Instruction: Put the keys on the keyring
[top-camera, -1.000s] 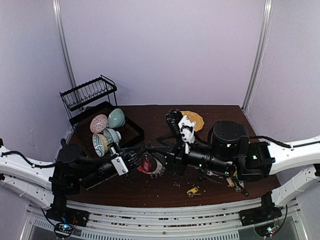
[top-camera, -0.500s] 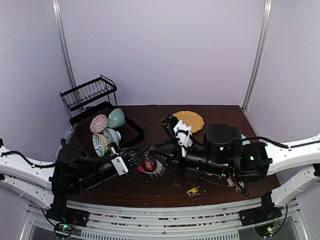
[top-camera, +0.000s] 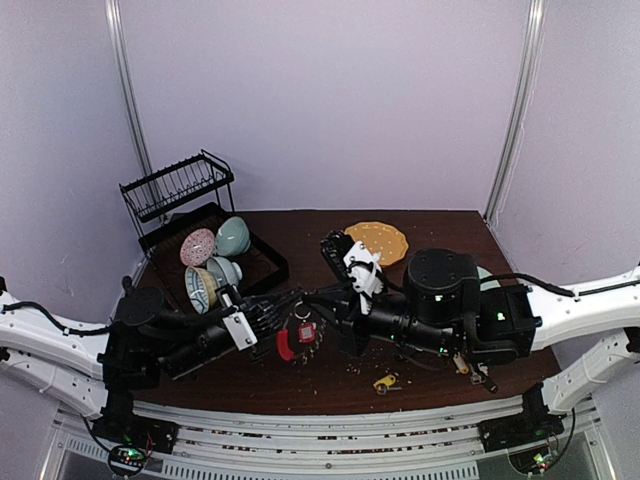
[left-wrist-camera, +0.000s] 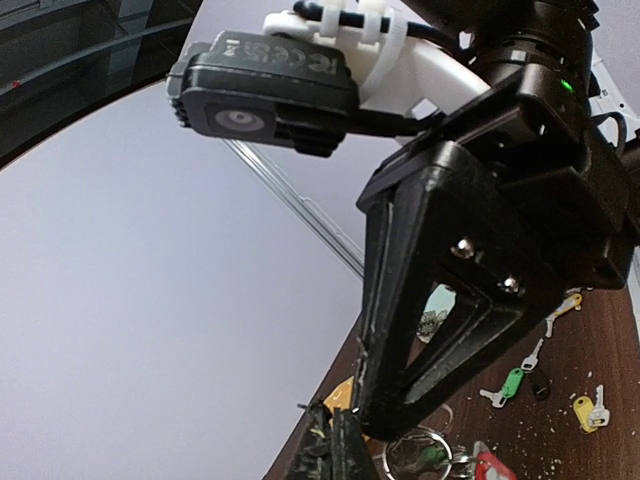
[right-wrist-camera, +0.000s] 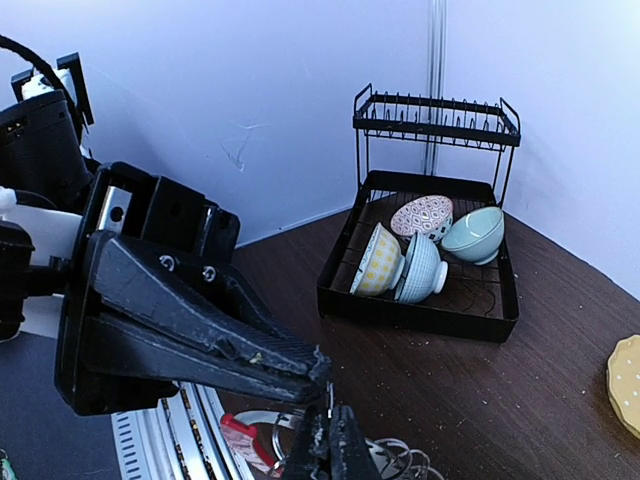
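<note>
The right gripper (right-wrist-camera: 325, 445), wide a second ago, has closed its fingers at the red-and-dark, silver-looped keyring (top-camera: 296, 338), which the left gripper (left-wrist-camera: 338, 448) pinches tight; both forearms lie low, tips meeting.

We see the right gripper (right-wrist-camera: 325, 447) swung left off the yellow plate (top-camera: 377, 241) — now fully uncovered — with its jaws, wide a second ago, closed tight at the keyring (top-camera: 303, 334), whose red arc has shifted lower and further left.
</note>
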